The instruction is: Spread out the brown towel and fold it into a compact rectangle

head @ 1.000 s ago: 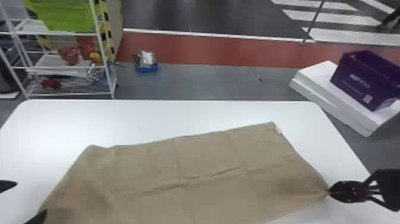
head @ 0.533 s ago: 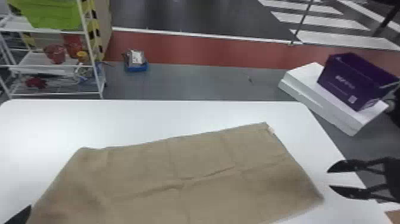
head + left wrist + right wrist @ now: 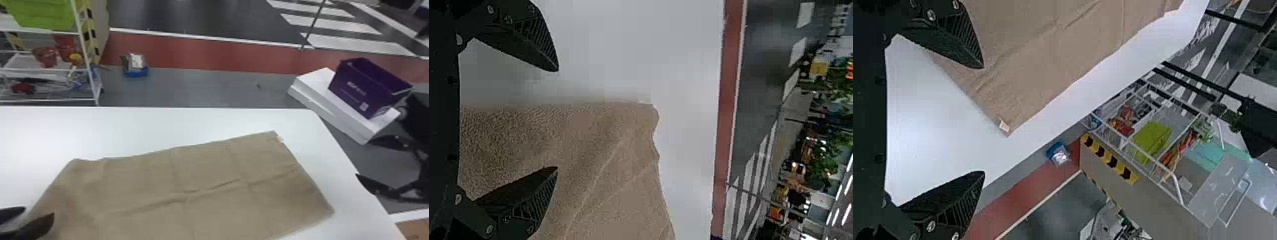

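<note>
Across the tabletop (image 3: 191, 123) in the head view, I'm seeing the brown towel (image 3: 207, 204) lying almost flat, slanting, its tagged corner pointing toward the far right corner. The left gripper (image 3: 39, 212) is hovering over the towel's left end; the right gripper (image 3: 363, 157) is hanging near the tabletop's right edge, released and empty. A crease (image 3: 223, 183) is crossing the middle, so straightening probably means pulling both ends evenly, low and gently.

In the left wrist view, empty fingers are standing apart astride the towel's left edge; a shallow pinch should be avoiding bunching.

In the right wrist view, spread fingers are facing the tagged corner.
</note>
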Robot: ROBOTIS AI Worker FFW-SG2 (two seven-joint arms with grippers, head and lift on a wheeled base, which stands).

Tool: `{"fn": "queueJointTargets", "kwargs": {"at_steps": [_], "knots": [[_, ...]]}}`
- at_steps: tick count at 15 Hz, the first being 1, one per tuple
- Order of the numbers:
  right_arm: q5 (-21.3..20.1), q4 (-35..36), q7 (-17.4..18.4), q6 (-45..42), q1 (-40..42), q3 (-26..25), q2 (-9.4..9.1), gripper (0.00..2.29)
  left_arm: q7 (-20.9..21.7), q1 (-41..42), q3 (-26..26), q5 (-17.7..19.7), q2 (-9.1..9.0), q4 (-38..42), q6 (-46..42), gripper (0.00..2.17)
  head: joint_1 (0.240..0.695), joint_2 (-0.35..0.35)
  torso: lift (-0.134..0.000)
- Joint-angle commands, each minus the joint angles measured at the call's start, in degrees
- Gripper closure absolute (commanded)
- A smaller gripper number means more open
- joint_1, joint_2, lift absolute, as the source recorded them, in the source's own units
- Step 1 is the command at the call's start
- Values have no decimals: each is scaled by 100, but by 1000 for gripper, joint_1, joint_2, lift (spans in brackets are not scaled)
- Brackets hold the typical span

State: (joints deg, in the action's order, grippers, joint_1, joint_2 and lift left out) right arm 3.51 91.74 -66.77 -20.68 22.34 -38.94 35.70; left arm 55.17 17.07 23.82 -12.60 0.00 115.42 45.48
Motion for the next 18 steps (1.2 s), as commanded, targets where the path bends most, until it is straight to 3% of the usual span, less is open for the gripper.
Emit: {"fn": "queueJointTargets", "kwargs": {"at_steps": [1, 3, 5, 6, 9, 10, 14, 18], "knots": [[-9, -25, -3, -45, -10, 36, -63, 117, -235, -107, -123, 100, -15, -46, 423, 215, 695, -256, -124], [-17, -34, -12, -62, -10, 53, -81, 117, -278, -178, -123, 82, -15, -90, 440, 215, 695, -263, -124], [-61, -130, -3, -80, 7, 53, -63, 117, -182, -151, -97, 135, -15, -29, 440, 444, 695, -261, -124], [-61, -165, -3, -80, 7, 62, -63, 117, -129, -107, -123, 170, -15, 42, 405, 674, 695, -262, -124], [-105, -201, 6, -97, -28, 159, -72, 117, -59, 156, -264, 144, -15, 525, 370, 1966, 695, -284, -124], [-149, -218, 23, -97, -45, 194, -72, 120, -129, 376, -343, 144, -15, 824, 194, 2145, 695, -289, -124], [-193, -315, 85, -115, -133, 308, -81, 124, -393, 1422, -888, 100, -15, 2010, -1054, 2145, 695, -313, -124], [-264, -376, 94, -203, -160, 484, -98, 124, -129, 1791, -1986, -674, -15, 2336, -1194, 2128, 695, -350, -124]]}}
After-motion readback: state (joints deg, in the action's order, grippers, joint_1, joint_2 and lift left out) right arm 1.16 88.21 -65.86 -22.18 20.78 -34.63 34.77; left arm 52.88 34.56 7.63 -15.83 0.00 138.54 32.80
